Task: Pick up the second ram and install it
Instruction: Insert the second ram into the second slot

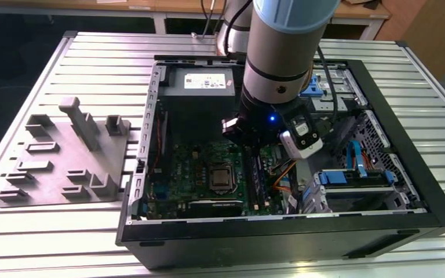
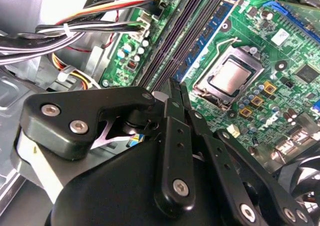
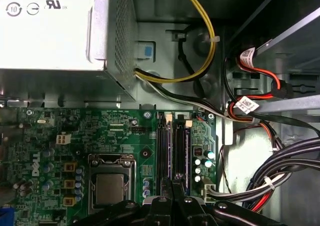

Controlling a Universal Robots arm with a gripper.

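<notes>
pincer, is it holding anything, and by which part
It cannot be told: the pincer is down at the memory slots of the motherboard, and its own body hides whatever it may hold.

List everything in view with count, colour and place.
table: one, grey metal, under everything
computer case: one, black, open, on the table
fixture tray: one, grey, exterior view's left of the case
motherboard: one, green, inside the case
processor socket: one, silver, on the motherboard
memory slots: several, black, beside the socket
power supply: one, silver, inside the case
cables: many, yellow, black, red, beside the motherboard
arm: one, grey, reaching into the case
gripper: one, black, over the memory slots
</notes>
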